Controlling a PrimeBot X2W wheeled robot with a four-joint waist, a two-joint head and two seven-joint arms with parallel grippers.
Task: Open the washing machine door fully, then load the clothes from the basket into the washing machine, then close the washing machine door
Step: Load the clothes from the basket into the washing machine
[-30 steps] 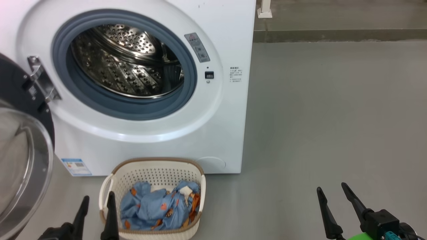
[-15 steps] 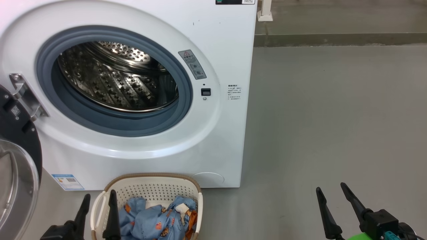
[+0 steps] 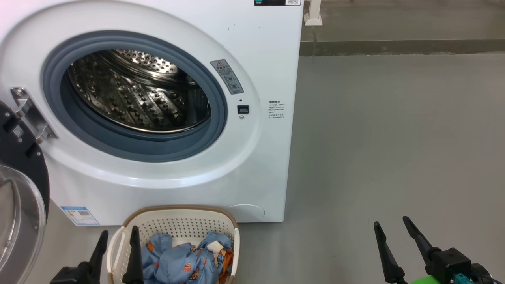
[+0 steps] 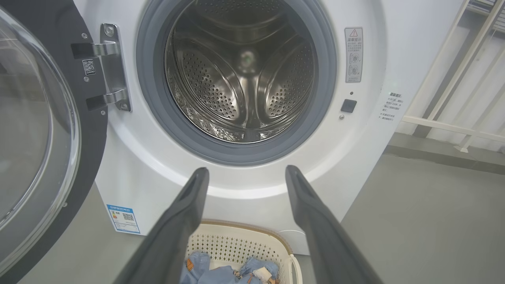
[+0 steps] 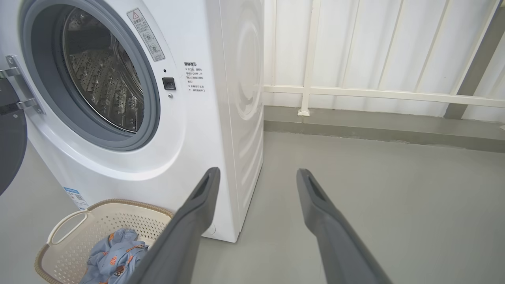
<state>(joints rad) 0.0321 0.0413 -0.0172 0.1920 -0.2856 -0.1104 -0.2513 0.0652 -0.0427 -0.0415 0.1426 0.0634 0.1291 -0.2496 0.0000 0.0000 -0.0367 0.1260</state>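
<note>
my left gripper [image 3: 118, 232] hangs low, its two long dark fingers spread wide w/ nothing between them, at the left end of the small cream plastic basket w/ brown woven-look rim [image 3: 177, 208]. the right gripper [image 3: 391, 221] is also released and empty, over the bare grey floor [image 3: 394, 138], well apart from the basket.

the light blue printed clothes [image 3: 181, 262] lie bunched in the basket, which stands just in front of the big white washing machine [image 3: 268, 59]. the round door w/ black rim and clear glass bowl [image 3: 21, 189] is swung out to the left, so i judge that loading is the step in hand.

to do it well: bring the left fingers down on the middle of the heap, away from the perforated wall, and pinch deep so the whole bundle comes. lift it clear of the rim, then carry it past the grey rubber gasket [image 3: 138, 148], well into the steel drum [image 3: 134, 94], before release. then no fabric hangs out & blocks the door.
</note>
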